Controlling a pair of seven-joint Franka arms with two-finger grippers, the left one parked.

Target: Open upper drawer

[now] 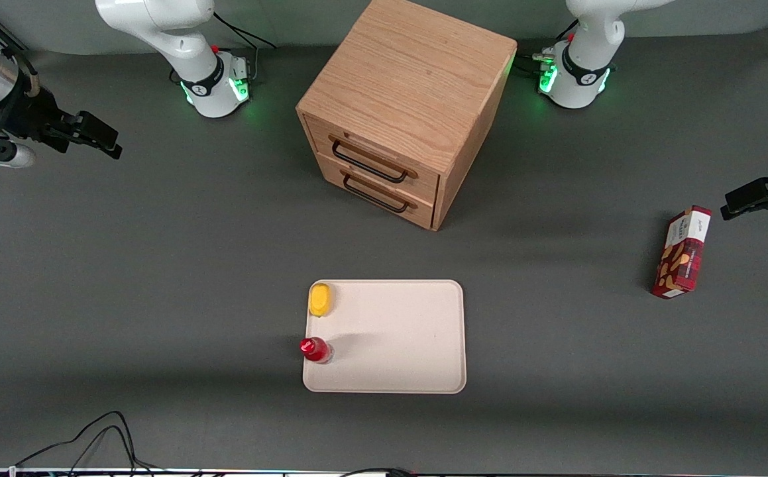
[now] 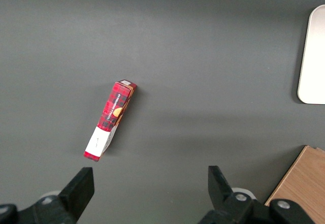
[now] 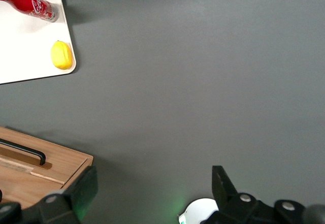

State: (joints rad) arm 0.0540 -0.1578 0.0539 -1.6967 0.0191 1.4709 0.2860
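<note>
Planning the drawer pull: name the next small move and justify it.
Probably swing the gripper toward the cabinet and line it up in front of the upper drawer handle. It hangs open at the working arm's end of the table, holding nothing, and the drawer looks shut.

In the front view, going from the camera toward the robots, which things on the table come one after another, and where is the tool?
Red bottle → yellow fruit, both on the tray → upper drawer of the cabinet. The open tool hangs toward the working arm's end, holding nothing.
</note>
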